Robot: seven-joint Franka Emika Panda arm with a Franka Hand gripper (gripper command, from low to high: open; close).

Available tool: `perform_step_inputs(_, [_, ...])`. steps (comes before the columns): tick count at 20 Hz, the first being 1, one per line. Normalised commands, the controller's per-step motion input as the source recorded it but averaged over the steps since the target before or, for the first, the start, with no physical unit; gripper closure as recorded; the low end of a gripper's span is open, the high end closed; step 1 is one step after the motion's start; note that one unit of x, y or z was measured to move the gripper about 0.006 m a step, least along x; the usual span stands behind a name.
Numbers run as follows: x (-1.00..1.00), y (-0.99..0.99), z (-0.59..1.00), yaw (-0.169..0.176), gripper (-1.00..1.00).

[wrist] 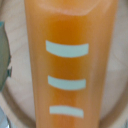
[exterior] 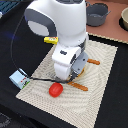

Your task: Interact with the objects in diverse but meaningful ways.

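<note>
Red tomato [exterior: 55,89] and blue carton [exterior: 19,79] near arm [exterior: 65,35].

The exterior view looks down at an angle on the woven mat [exterior: 95,85] and arm [exterior: 60,30]. The wrist view faces, at very close range, the orange ridged block [wrist: 67,65], which fills its frame.

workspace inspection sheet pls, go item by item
surface: beige woven mat on a dark table.
job's things: red tomato on the mat and light blue carton beside it; yellow box behind the arm; orange block fills the wrist view.
clutter: grey pot off the mat.
grippers: gripper hidden beneath the arm; jaws not visible.
cables: black cable looping down to the arm.
surroundings: brown surface beyond the table.
</note>
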Motion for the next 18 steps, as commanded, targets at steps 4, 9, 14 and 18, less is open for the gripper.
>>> perform_step_inputs(4, [0.11, -0.52, 0.60, -0.145, -1.00])
perform_step_inputs(9, [0.13, -0.47, 0.42, -0.161, -1.00])
perform_step_inputs(14, [0.13, -0.38, 0.20, -0.181, -1.00])
perform_step_inputs(18, [0.08, -0.42, 0.11, -0.175, -1.00])
